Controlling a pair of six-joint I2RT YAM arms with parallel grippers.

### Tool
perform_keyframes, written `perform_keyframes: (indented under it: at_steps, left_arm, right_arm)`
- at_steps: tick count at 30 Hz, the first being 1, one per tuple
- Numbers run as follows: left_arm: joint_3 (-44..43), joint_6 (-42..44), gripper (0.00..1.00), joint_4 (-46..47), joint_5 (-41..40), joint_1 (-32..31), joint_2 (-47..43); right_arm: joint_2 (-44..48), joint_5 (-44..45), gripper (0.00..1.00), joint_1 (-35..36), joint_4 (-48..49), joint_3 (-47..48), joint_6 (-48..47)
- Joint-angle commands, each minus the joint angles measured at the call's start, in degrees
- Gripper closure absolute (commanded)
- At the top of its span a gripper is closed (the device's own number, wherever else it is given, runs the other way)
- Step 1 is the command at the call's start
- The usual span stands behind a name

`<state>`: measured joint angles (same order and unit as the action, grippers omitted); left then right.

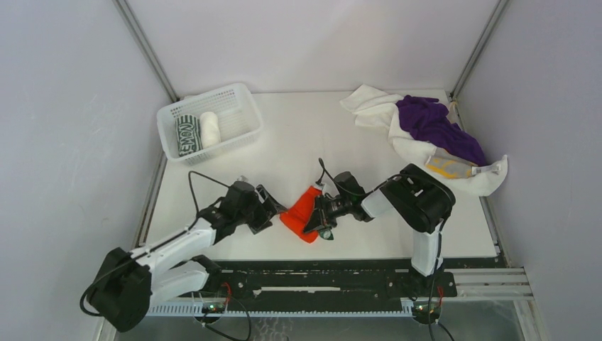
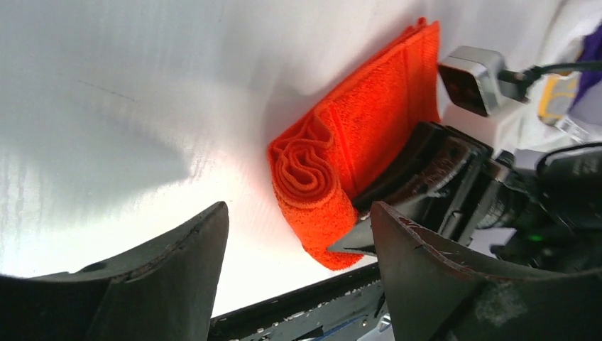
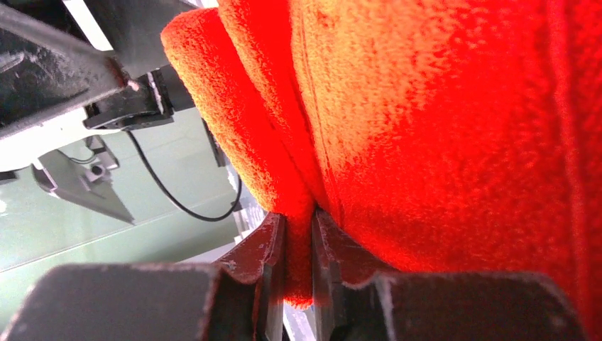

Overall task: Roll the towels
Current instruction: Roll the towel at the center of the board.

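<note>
Right gripper (image 3: 298, 238) pinches a fold of the orange-red towel (image 2: 369, 121); left gripper (image 1: 268, 210), fingers spread, waits just beside its rolled end.

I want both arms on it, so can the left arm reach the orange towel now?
Probably yes. The left gripper is open, the orange towel lies just ahead of it, and nothing sits between. The right gripper is clamped on the towel's far side, leaving the near end free.
</note>
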<state>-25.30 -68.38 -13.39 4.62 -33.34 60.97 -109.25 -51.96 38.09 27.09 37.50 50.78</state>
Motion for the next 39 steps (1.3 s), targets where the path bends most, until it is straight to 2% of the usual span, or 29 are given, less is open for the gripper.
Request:
perform_keyframes:
  at_steps: [1, 6, 15, 18, 23, 25, 29, 33, 39]
  left_arm:
    - [5.57, -1.99, 0.21, 6.62, 2.03, 0.30, -5.04]
    - [11.89, -6.15, 0.22, 14.96, 4.24, 0.30, -7.00]
    - [9.47, -4.15, 0.24, 18.04, 6.10, 0.30, 3.36]
    - [8.33, -4.17, 0.28, 17.83, 6.98, 0.30, 8.15]
    - [8.14, -4.79, 0.41, 17.55, 7.06, 0.21, 11.46]
    - [7.87, -4.63, 0.41, 17.24, 6.94, 0.21, 11.83]
    - [8.11, -4.72, 0.35, 16.47, 6.33, 0.21, 9.82]
    - [11.19, -6.01, 0.29, 16.93, 3.53, 0.57, 2.12]
    - [14.77, -7.73, 0.29, 17.53, 3.83, 1.87, -3.18]
  right_arm:
    - [-3.90, 1.44, 0.88, -1.18, 6.03, -2.50, 4.21]
    - [-5.44, 0.75, 0.88, -1.54, 7.80, -2.99, 5.61]
    - [-6.69, 0.55, 0.88, -1.78, 8.91, -3.22, 6.95]
    - [-6.00, 0.89, 0.88, -1.79, 7.72, -3.20, 6.33]
    - [-4.85, 1.23, 0.88, -1.79, 6.91, -3.22, 6.04]
    - [-4.71, 1.33, 0.88, -1.74, 6.77, -3.17, 6.15]
    - [-4.98, 1.27, 0.88, -1.87, 7.00, -3.22, 6.27]
    - [-5.25, 1.24, 0.88, -1.94, 7.19, -3.22, 6.42]
    - [-5.27, 0.92, 0.88, -1.94, 7.79, -3.20, 7.00]
